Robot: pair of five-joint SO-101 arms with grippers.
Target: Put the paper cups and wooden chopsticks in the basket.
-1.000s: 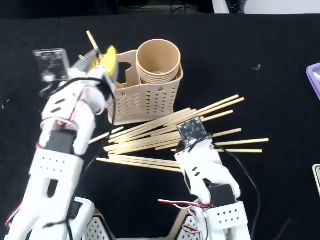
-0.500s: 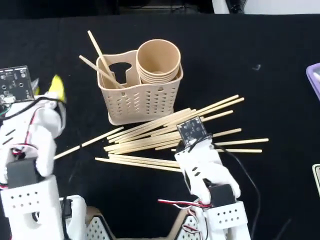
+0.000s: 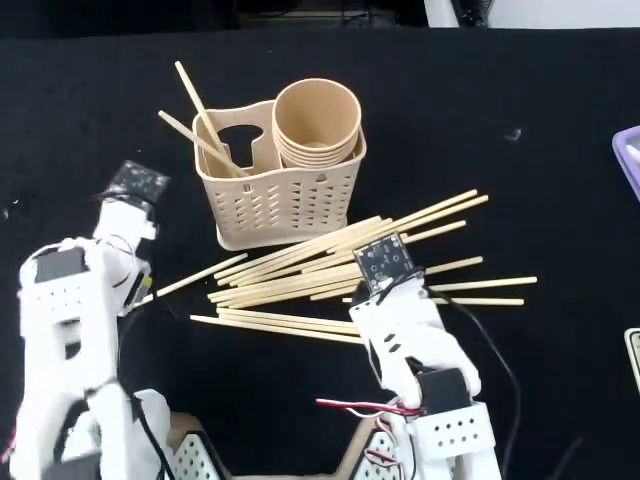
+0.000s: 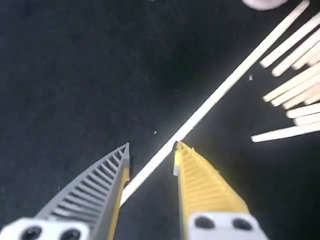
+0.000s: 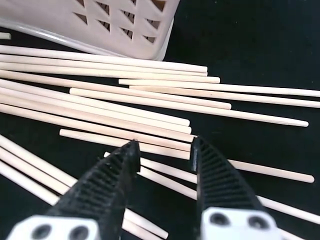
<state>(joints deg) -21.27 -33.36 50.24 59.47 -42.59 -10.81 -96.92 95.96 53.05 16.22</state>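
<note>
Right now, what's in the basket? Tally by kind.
In the basket:
Chopsticks: 2
Stack of paper cups: 1 (the nested cups are too tight to count singly)
Total: 3

Left gripper [image 4: 152, 146] pointing down, fingers parted, right gripper [image 5: 165, 141] pointing down, fingers also parted, both arms bent

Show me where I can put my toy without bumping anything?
Bare black table lies right of the beige slotted plastic basket, beyond the loose wooden chopsticks, up to the purple thing. Also the far left corner. Crowded: in front of the basket, where chopsticks lie.
</note>
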